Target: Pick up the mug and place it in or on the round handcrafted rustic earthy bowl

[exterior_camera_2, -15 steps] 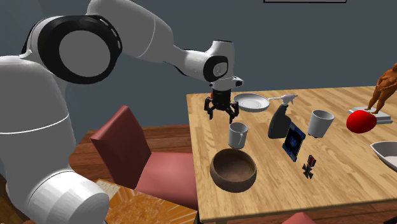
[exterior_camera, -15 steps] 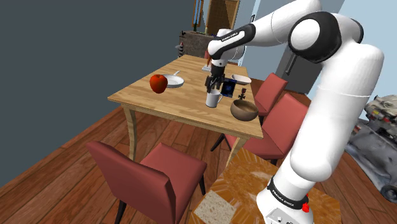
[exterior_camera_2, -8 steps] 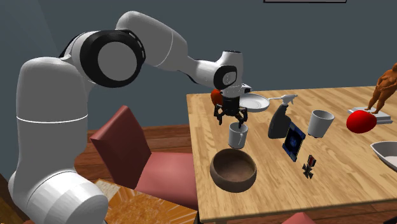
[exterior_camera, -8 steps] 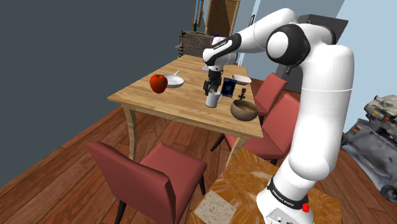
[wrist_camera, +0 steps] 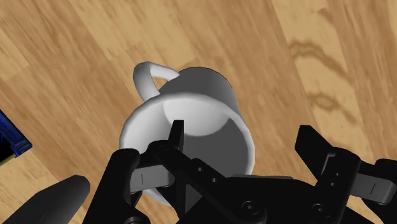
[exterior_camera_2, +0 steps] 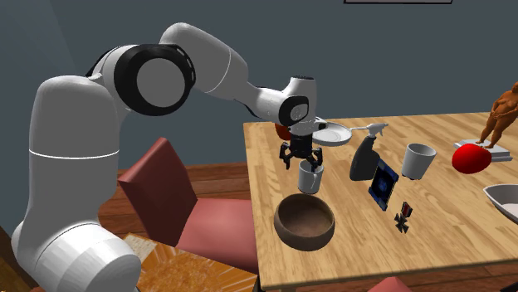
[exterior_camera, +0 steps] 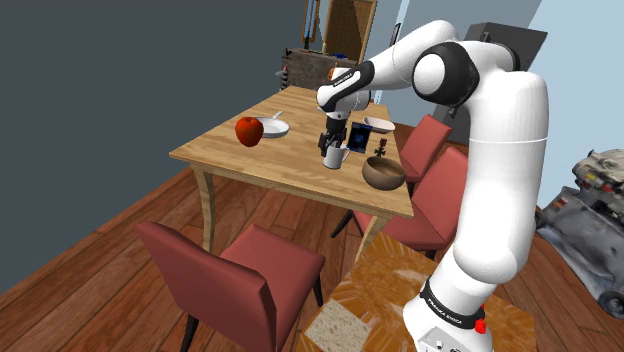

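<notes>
Nearest in the second exterior view, the brown bowl [exterior_camera_2: 305,221] sits close to the left edge of the wooden table [exterior_camera_2: 465,232]. Bare wood runs to its right as far as a small dark cross-shaped piece [exterior_camera_2: 404,217]. Just beyond the bowl the white mug [exterior_camera_2: 310,177] stands upright, apart from it. The black gripper [exterior_camera_2: 301,158] hangs directly over the mug, spread wide and holding nothing. In the wrist view one finger [wrist_camera: 176,137] dips inside the rim while the other stands outside the wall, clear of it.

Near the mug's right are a dark spray bottle [exterior_camera_2: 364,159] and a propped blue card [exterior_camera_2: 383,184], with a second white cup [exterior_camera_2: 418,160] further right. Beyond the mug, a white handled dish [exterior_camera_2: 328,133] lies by the far left corner. A red round thing [exterior_camera_2: 471,158] and a figurine [exterior_camera_2: 500,116] stand far right. A red chair [exterior_camera_2: 166,191] flanks the left edge. Below are a wood floor [exterior_camera: 90,260] and a patterned rug [exterior_camera: 375,290], and behind is a dark grey-blue wall [exterior_camera: 120,80].
</notes>
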`<state>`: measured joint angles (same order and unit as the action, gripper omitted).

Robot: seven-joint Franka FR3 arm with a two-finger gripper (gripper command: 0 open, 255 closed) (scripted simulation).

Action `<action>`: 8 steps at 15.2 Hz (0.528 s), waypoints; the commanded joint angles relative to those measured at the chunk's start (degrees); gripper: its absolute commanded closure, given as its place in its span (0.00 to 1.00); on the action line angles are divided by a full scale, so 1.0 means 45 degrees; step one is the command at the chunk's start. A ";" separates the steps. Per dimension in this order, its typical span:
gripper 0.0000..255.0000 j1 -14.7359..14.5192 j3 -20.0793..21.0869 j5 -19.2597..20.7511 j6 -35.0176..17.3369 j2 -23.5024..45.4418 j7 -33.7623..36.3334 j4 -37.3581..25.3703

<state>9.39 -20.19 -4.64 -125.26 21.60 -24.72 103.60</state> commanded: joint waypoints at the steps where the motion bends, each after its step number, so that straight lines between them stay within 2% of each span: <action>1: 0.00 0.0003 -0.0001 -0.0002 -0.0021 0.0000 -0.0006 0.0017; 4: 0.00 0.0003 0.0000 -0.0002 -0.0018 0.0001 -0.0005 0.0014; 5: 1.00 0.0003 0.0000 -0.0002 -0.0018 0.0001 -0.0005 0.0014; 8: 1.00 0.0003 0.0000 -0.0002 -0.0018 0.0001 -0.0005 0.0014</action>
<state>9.40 -20.19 -4.65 -125.34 21.61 -24.74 103.67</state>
